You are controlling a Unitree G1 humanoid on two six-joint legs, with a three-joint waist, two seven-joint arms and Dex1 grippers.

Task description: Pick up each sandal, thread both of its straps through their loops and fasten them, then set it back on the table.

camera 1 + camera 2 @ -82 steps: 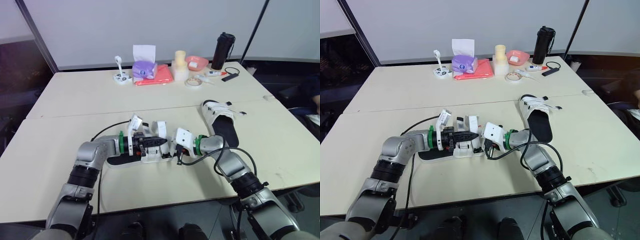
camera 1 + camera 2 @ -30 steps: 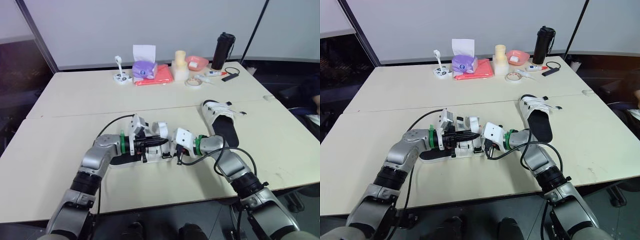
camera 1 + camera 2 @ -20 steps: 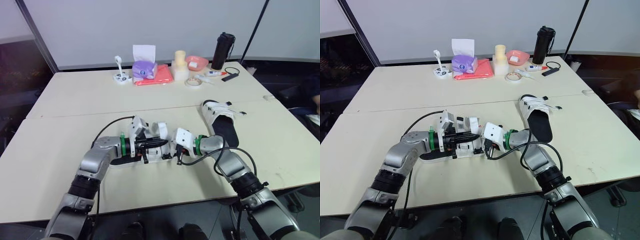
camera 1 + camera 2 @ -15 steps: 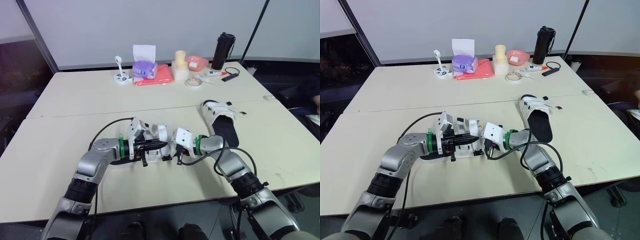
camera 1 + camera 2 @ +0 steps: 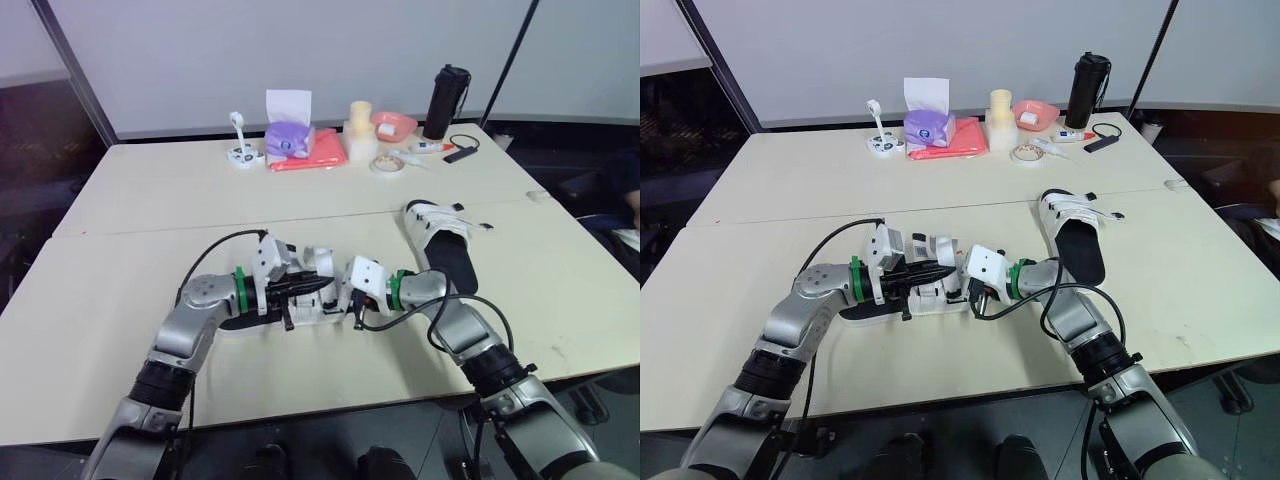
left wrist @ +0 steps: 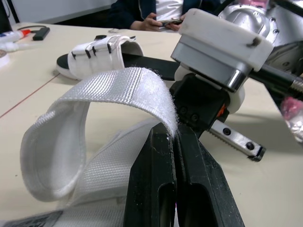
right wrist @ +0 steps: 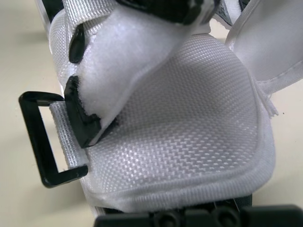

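While left jaws pinch a strap (image 6: pixel 118 87), another sandal (image 5: pixel 445 250) lies beyond.

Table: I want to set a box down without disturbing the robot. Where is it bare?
Bare: the table band between the tissue box row and the near sandal, and its near-left corner. Crowded: centre around that sandal; far sandal on the right.

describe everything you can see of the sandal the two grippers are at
The near sandal lies on the table across the robot's front: black sole, white mesh-textured upper, white woven straps with fuzzy fastening faces. One strap curls up in an arch, its end pinched by the shut left gripper. A black rectangular loop on short webbing stands empty, so nothing is threaded there. The right gripper sits close at its right end.
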